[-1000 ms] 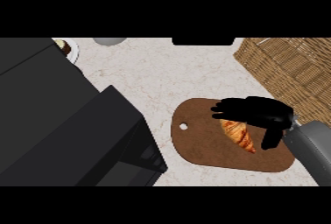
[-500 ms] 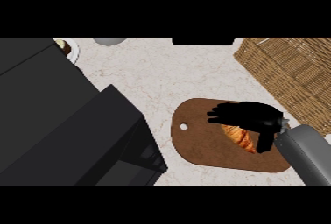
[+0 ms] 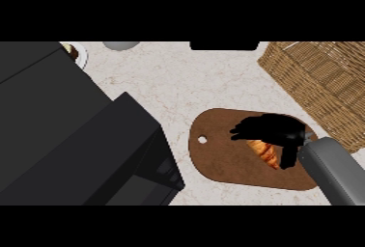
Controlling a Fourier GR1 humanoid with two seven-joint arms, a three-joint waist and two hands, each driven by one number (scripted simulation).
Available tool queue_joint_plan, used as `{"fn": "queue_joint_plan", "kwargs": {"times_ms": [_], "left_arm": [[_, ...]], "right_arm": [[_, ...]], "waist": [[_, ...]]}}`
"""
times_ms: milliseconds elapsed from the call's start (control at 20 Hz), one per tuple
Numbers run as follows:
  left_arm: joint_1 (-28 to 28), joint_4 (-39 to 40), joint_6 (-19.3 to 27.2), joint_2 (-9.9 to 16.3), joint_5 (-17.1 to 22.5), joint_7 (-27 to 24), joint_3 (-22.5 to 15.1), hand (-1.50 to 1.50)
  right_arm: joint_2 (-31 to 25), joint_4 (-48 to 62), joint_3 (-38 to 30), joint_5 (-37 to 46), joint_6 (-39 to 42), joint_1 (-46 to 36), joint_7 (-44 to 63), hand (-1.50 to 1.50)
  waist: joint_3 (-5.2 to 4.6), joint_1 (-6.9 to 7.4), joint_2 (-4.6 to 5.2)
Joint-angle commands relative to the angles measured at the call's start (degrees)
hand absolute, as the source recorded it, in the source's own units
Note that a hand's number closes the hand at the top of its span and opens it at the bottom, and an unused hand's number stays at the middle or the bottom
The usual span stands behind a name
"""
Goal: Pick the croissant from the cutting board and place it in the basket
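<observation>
Croissant (image 3: 266, 153) lies on the board (image 3: 228, 164), toward its right half, only its upper end covered from above. Right hand (image 3: 274, 131) sits directly over it, fingers (image 3: 288, 155) stretched out over the pastry's upper end, not yet closed round it; thumb visible just right of it, but contact underneath cannot be confirmed. Croissant does not look lifted: it reads as resting on the board. Board lies on the pale surface (image 3: 178, 82). Basket (image 3: 321, 82) stands at upper right, just beside the board, nothing visible in it. Left hand not in view. Dark appliance (image 3: 64, 135) fills the left.

Progress, as judged: grasp stage only. Lift, carry to basket and release are all left.
</observation>
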Motion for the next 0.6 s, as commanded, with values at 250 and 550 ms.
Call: {"fn": "queue_joint_plan", "kwargs": {"times_ms": [250, 550], "left_arm": [[-2.36, 0.14, 1.16, -3.71, -2.28, -0.36, -0.73, 0.00], [-1.43, -0.52, 0.07, -2.62, -0.68, 0.24, 1.17, 0.00]], "right_arm": [[1.33, 2.98, -0.16, 5.63, -10.90, -0.06, -6.89, 1.50], [6.00, 2.55, -4.99, 8.25, -8.45, 1.41, 15.56, 1.50]], "waist": [[0.18, -0.45, 0.33], [0.09, -1.84, 0.06]]}}
